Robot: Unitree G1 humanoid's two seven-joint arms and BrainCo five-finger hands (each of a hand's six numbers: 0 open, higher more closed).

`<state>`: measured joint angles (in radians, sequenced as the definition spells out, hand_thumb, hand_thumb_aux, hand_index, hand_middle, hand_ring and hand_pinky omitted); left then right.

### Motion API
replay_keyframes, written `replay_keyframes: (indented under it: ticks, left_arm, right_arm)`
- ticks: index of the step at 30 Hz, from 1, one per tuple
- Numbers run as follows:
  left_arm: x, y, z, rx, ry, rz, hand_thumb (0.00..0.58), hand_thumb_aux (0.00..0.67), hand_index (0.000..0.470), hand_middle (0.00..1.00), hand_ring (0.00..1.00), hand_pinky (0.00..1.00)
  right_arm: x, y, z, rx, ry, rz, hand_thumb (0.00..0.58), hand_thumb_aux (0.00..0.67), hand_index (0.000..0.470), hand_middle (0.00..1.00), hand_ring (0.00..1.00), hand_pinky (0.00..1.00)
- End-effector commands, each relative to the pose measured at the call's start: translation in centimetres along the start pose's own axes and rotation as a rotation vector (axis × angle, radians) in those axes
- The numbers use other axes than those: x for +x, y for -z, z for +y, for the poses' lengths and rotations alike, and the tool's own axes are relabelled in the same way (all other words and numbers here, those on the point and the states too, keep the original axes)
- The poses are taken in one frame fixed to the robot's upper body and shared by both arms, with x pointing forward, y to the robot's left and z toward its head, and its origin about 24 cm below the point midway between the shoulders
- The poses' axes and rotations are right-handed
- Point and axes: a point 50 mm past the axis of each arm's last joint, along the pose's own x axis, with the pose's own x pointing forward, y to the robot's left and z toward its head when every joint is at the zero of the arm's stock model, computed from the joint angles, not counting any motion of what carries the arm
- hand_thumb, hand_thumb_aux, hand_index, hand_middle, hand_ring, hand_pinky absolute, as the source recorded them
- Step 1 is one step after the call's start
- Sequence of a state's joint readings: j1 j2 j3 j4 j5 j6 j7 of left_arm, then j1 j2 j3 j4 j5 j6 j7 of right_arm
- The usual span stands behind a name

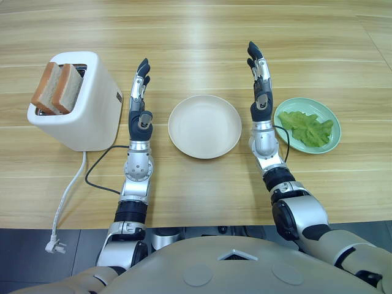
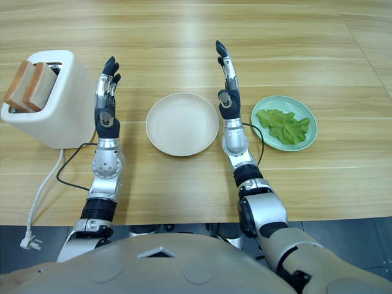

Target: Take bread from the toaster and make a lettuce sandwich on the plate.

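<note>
Two bread slices (image 1: 58, 89) are standing proud of the toaster (image 1: 92, 119) at the worktop's left, just beside the left robot hand (image 1: 140, 101), which is lying released, fingers straight. The right robot hand (image 1: 260, 82) is resting likewise, holding nothing, between the plate (image 1: 204, 126) and the green dish (image 1: 309, 149) carrying lettuce (image 1: 306, 127). The bread is probably light, soft and crushable, so gently pinching its exposed upper edges is looking wisest.

Two brown bread slices (image 1: 58, 89) stand upright in the white toaster (image 1: 92, 119) at 9 o'clock of the bare cream plate (image 1: 204, 126); lettuce (image 1: 309, 127) lies flat on a green dish (image 1: 306, 101) at 3 o'clock.
</note>
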<state>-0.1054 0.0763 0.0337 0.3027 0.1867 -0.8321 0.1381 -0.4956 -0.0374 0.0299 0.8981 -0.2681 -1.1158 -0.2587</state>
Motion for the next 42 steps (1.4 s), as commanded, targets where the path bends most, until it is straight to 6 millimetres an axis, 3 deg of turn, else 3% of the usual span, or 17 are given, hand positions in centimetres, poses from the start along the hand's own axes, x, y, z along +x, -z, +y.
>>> replay_keyframes:
  ticks: [1,18,22,27,31,36,42]
  left_arm:
    - [-0.2,0.2,0.1,-0.005,-0.002,0.021,0.000,0.000,0.000,0.00,0.00,0.00]
    - [-0.2,0.2,0.2,-0.003,-0.007,0.024,0.000,0.000,0.000,0.00,0.00,0.00]
    - [0.7,-1.6,1.4,0.087,-0.002,-0.014,0.000,0.000,0.000,0.00,0.00,0.00]
    - [1.9,-5.8,6.0,0.358,-0.035,-0.084,0.000,0.000,0.000,0.00,0.00,0.00]
    - [2.4,-7.4,10.7,0.638,-0.083,0.019,0.000,0.000,0.000,0.00,0.00,0.00]
    - [1.5,-6.6,16.2,0.940,-0.176,0.230,0.000,0.000,0.000,0.00,0.00,0.00]
    - [-1.1,-4.2,21.0,1.133,-0.226,0.517,0.000,0.000,0.000,0.00,0.00,0.00]
  right_arm:
    - [-0.1,0.1,0.0,0.000,-0.006,0.009,0.000,0.000,0.000,0.00,0.00,0.00]
    - [0.0,0.2,0.2,0.003,-0.014,0.013,0.000,0.000,0.000,0.00,0.00,0.00]
    - [0.0,0.2,0.3,0.006,-0.011,0.014,0.000,0.000,0.000,0.00,0.00,0.00]
    - [0.0,0.2,0.3,0.014,-0.006,0.015,0.000,0.000,0.000,0.00,0.00,0.00]
    - [-0.1,0.1,0.3,0.016,-0.003,0.016,0.000,0.000,0.000,0.00,0.00,0.00]
    - [-0.2,0.1,0.2,0.015,0.007,0.013,0.000,0.000,0.000,0.00,0.00,0.00]
    - [-0.2,0.0,0.3,0.021,0.011,0.012,0.000,0.000,0.000,0.00,0.00,0.00]
